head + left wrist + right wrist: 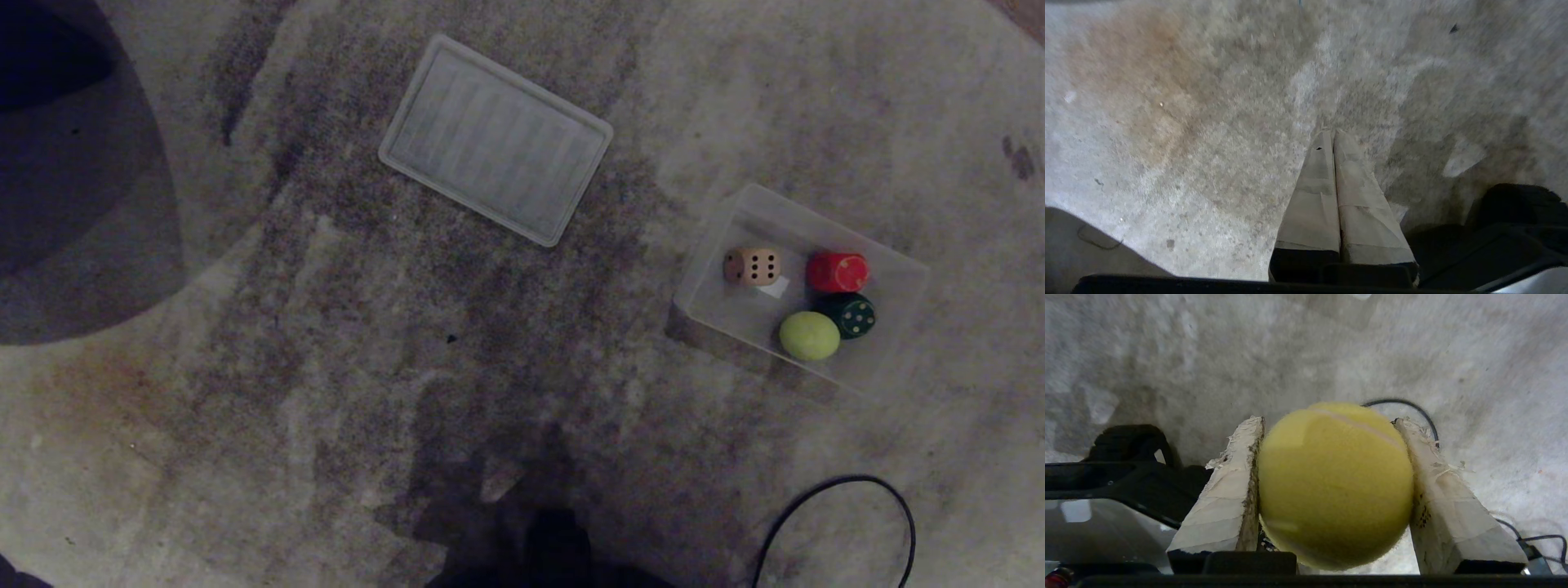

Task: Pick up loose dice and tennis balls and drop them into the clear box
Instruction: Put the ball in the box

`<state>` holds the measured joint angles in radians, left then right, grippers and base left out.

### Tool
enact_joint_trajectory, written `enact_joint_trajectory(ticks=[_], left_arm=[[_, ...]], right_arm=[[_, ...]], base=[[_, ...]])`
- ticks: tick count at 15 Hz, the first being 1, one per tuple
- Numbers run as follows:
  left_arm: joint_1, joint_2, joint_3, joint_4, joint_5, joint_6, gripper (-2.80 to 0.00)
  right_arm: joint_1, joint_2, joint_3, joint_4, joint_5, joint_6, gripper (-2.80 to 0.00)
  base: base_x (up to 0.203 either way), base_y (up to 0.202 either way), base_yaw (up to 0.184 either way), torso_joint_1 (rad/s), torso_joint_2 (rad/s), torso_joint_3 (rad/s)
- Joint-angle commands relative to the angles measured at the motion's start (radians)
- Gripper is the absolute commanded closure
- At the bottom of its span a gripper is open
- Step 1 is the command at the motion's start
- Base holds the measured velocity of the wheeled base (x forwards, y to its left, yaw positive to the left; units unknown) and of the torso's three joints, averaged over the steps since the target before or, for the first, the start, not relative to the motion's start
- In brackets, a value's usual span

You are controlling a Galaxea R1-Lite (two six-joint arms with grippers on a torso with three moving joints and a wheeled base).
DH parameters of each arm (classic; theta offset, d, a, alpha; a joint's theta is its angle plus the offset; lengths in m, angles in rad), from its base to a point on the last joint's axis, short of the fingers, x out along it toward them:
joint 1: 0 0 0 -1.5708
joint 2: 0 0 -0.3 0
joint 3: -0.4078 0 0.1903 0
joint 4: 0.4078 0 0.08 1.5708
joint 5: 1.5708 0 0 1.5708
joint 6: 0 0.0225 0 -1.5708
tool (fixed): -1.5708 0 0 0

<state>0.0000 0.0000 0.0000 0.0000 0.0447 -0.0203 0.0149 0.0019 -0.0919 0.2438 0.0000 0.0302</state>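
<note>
- Head view: the clear box (710, 282) sits on the carpet floor (326, 367) at the right. It holds the cream die (752, 266), a red die (837, 272), a dark green die (850, 315) and one tennis ball (809, 335), the last three grouped toward its right and near side. The ribbed clear lid (495, 139) lies flat, well apart to the far left, leaving the box open for drops. A black cable (841, 506) loops near the right. No loose die or ball shows here, and neither arm is in view.
- Left wrist view: the left gripper (1334, 139) hangs over bare carpet with its padded fingers pressed together, holding nothing; it looks parked.
- Right wrist view: the right gripper (1331, 422) clamps a second tennis ball (1335, 484) between its two padded fingers, one on each side, squarely across the middle so the round ball cannot roll out. Carpet and cable lie beyond it; the box is not visible, so the carry probably is not finished.
</note>
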Motion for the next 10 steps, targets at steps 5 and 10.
enact_joint_trajectory(ticks=[5, 10], left_arm=[[0.000, 0.001, 0.002, 0.000, 0.004, -0.025, 0.00], [0.000, 0.002, 0.002, 0.000, 0.005, -0.026, 0.00]], right_arm=[[0.000, -0.001, 0.000, 0.002, -0.004, 0.020, 0.00], [-0.001, 0.171, -0.137, 0.000, -0.009, 0.113, 0.00]], base=[[0.000, 0.000, 0.000, 0.003, 0.00, -0.082], [0.000, 0.000, 0.000, 0.000, 0.00, 0.000]])
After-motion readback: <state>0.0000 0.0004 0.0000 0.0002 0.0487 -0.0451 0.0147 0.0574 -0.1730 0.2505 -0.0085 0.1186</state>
